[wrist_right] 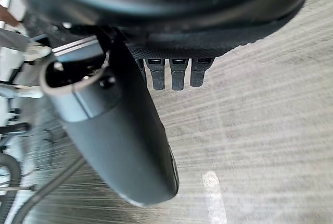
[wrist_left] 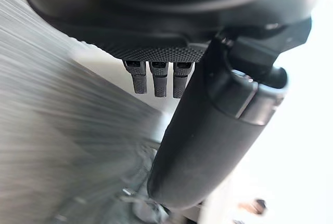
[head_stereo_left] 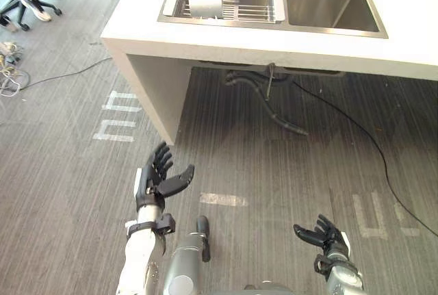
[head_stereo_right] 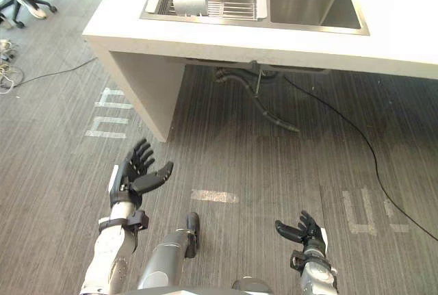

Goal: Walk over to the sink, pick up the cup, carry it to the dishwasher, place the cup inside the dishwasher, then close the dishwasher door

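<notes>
Left hand: fingers straight and spread, thumb out, released and holding nothing, raised over the floor. Right hand: fingers relaxed, released, empty, well apart from the left hand. The cup lies on its side in the wire rack set in the sink, well ahead of the left hand, farther still from the right hand, touching neither.

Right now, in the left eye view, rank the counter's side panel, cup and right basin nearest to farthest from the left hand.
1. counter's side panel, just ahead of the left hand.
2. cup, in the sink rack.
3. right basin, farther right.
</notes>
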`<state>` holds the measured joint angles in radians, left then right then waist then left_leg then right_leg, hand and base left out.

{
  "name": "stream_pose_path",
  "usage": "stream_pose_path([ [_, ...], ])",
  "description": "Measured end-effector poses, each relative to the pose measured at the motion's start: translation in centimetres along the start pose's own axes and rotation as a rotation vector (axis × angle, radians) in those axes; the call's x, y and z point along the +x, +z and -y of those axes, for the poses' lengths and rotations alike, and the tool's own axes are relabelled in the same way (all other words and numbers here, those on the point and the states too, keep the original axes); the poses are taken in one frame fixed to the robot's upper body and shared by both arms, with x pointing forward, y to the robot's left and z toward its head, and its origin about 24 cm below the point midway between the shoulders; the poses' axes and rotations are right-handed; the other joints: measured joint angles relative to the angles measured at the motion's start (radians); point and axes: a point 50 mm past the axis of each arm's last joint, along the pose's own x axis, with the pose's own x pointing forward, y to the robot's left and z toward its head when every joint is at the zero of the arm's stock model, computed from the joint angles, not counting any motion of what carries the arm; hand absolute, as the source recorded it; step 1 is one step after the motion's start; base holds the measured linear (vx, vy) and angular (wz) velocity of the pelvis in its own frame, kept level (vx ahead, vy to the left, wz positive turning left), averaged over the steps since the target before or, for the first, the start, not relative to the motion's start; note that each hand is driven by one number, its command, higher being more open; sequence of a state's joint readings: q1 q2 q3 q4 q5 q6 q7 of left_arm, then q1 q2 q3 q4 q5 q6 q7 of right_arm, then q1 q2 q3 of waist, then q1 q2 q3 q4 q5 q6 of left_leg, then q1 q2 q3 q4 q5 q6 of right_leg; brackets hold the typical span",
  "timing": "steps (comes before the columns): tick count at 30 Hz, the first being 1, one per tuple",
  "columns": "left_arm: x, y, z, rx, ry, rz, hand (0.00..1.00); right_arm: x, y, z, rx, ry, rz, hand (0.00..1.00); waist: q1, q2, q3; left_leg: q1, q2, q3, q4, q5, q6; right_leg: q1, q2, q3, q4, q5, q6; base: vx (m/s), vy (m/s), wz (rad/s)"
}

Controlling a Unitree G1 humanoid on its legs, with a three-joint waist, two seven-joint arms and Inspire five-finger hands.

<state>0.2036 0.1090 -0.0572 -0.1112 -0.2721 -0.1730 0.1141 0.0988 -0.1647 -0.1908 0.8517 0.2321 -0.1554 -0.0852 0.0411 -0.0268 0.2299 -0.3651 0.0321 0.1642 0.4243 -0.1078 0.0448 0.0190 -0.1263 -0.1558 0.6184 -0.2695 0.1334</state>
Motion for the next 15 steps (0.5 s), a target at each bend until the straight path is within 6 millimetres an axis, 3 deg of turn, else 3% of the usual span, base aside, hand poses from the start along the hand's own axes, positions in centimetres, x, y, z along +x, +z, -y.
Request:
stream_pose_path([
  [1, 0.2, 2.0, 0.4, 0.021, -0.018, 0.084, 0.90, -0.4, -0.9, -0.5, 0.004, 0.017, -0.030, 0.90, -0.017, -0.013, -0.001, 0.068, -0.019, -0.004, 0.002, -0.054, 0.009, -0.097, -0.051, 0.024, 0.278, 0.058, 0.034, 0.56, 0.156, 0.10],
  [2, 0.2, 2.7, 0.4, 0.020, -0.016, 0.116, 0.90, -0.4, -1.1, -0.8, -0.004, 0.029, -0.037, 0.90, -0.022, -0.013, 0.000, 0.104, -0.019, -0.004, -0.001, -0.073, 0.010, -0.131, -0.062, 0.022, 0.356, 0.052, 0.021, 0.56, 0.108, 0.00],
  [3, 0.0, 4.1, 0.3, 0.017, -0.001, 0.182, 0.90, -0.5, -1.3, -1.5, -0.023, 0.061, -0.044, 0.90, -0.031, -0.010, -0.001, 0.179, -0.013, -0.003, -0.020, -0.092, 0.007, -0.182, -0.078, 0.003, 0.444, 0.031, -0.015, 0.43, 0.066, -0.11],
  [4, -0.1, 4.9, 0.3, 0.019, 0.003, 0.218, 0.90, -0.6, -1.3, -1.9, -0.031, 0.077, -0.043, 0.90, -0.033, -0.009, -0.001, 0.215, -0.007, -0.002, -0.034, -0.092, 0.007, -0.204, -0.081, -0.010, 0.453, 0.022, -0.032, 0.59, 0.046, -0.19],
  [5, -0.3, 6.7, 0.2, 0.018, 0.020, 0.320, 0.90, -0.9, -1.2, -2.5, -0.050, 0.114, -0.026, 0.90, -0.033, 0.004, -0.011, 0.293, 0.015, 0.001, -0.081, -0.113, -0.008, -0.274, -0.078, -0.057, 0.425, -0.001, -0.070, 0.46, 0.000, -0.13],
  [7, -0.6, 8.3, -0.1, 0.009, 0.042, 0.418, 0.90, -0.8, -0.9, -2.9, -0.056, 0.137, -0.009, 0.90, -0.035, 0.005, -0.018, 0.357, 0.027, 0.009, -0.128, -0.124, -0.020, -0.346, -0.073, -0.079, 0.330, -0.012, -0.086, 0.48, -0.061, -0.12],
  [9, -0.8, 9.1, -0.8, 0.009, 0.087, 0.478, 0.90, -0.7, -0.6, -2.9, -0.060, 0.140, 0.002, 0.90, -0.042, 0.011, -0.026, 0.427, 0.043, 0.010, -0.167, -0.139, -0.044, -0.406, -0.042, -0.087, 0.016, 0.012, -0.083, 0.60, -0.180, 0.07],
  [10, -0.8, 9.1, -1.1, 0.012, 0.104, 0.478, 0.90, -0.7, -0.5, -2.7, -0.064, 0.138, 0.005, 0.90, -0.047, 0.013, -0.030, 0.448, 0.055, 0.004, -0.174, -0.157, -0.067, -0.415, -0.022, -0.076, -0.124, 0.067, -0.085, 0.67, -0.276, 0.31],
  [11, -0.8, 8.8, -1.4, 0.018, 0.122, 0.466, 0.90, -0.7, -0.8, -2.3, -0.076, 0.131, -0.006, 0.90, -0.057, 0.014, -0.037, 0.474, 0.065, -0.013, -0.174, -0.187, -0.103, -0.408, 0.001, -0.057, -0.238, 0.228, -0.104, 0.61, -0.257, 0.37],
  [12, -0.7, 8.5, -1.6, 0.020, 0.133, 0.455, 0.90, -0.8, -1.1, -1.9, -0.088, 0.123, -0.020, 0.90, -0.062, 0.023, -0.038, 0.491, 0.075, -0.022, -0.173, -0.198, -0.118, -0.391, 0.014, -0.057, -0.245, 0.284, -0.135, 0.73, -0.287, 0.15],
  [13, -0.6, 7.6, -1.6, 0.016, 0.155, 0.410, 0.90, -0.5, -0.9, -1.2, -0.119, 0.110, -0.030, 0.90, -0.052, 0.069, -0.057, 0.493, 0.132, -0.024, -0.161, -0.195, -0.134, -0.384, 0.057, -0.070, -0.224, 0.260, -0.151, 0.48, -0.182, -0.01],
  [15, -0.1, 7.4, -1.2, 0.041, 0.140, 0.401, 0.90, -0.3, -0.5, -0.7, -0.139, 0.105, -0.016, 0.90, -0.065, 0.078, -0.054, 0.465, 0.161, -0.044, -0.051, -0.158, -0.157, -0.346, 0.075, -0.099, -0.212, 0.199, -0.168, 0.54, -0.253, 0.18],
])
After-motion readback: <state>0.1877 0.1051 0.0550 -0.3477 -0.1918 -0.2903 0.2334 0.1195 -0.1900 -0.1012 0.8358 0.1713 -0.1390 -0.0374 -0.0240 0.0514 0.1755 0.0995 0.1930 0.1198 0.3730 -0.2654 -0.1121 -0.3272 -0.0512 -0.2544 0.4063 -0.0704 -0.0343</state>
